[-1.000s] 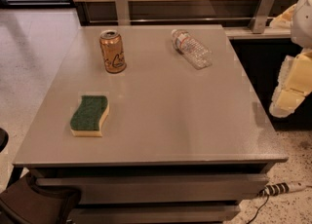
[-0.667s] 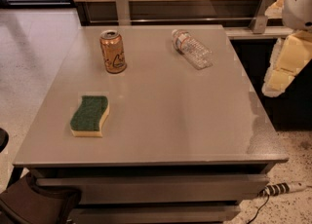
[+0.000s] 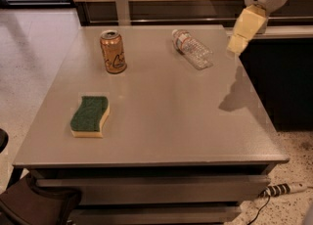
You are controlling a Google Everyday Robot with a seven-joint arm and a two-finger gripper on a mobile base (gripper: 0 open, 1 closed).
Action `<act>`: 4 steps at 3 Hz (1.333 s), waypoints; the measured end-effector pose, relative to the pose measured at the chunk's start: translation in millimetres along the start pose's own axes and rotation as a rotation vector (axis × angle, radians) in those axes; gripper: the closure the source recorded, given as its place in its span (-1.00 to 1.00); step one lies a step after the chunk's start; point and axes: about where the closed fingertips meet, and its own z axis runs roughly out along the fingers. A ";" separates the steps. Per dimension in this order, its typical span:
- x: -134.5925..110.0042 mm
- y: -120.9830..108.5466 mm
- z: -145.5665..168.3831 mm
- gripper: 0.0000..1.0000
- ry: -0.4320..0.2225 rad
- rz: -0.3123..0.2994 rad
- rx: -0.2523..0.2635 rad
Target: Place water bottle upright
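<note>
The water bottle (image 3: 192, 49) is clear ribbed plastic with a white cap. It lies on its side at the far right of the grey table (image 3: 161, 116), cap pointing to the far left. My gripper (image 3: 238, 44) hangs from the arm at the upper right, above the table's right edge. It is a little to the right of the bottle and apart from it. It holds nothing that I can see.
An orange-gold drink can (image 3: 113, 52) stands upright at the far left of the table. A green and yellow sponge (image 3: 90, 116) lies at the near left. A dark counter runs along the right side. A power strip (image 3: 283, 189) lies on the floor at lower right.
My gripper and arm have moved toward the far side and to the left, from beside the table's right edge to just right of the bottle. The bottle, can and sponge have not moved.
</note>
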 end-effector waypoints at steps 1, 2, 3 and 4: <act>-46.3 -49.0 12.9 -1.00 -0.082 0.182 0.035; -61.5 -69.6 12.5 -1.00 -0.101 0.271 0.071; -79.9 -81.0 32.5 -1.00 -0.096 0.371 0.055; -100.8 -79.6 53.5 -1.00 -0.113 0.412 0.007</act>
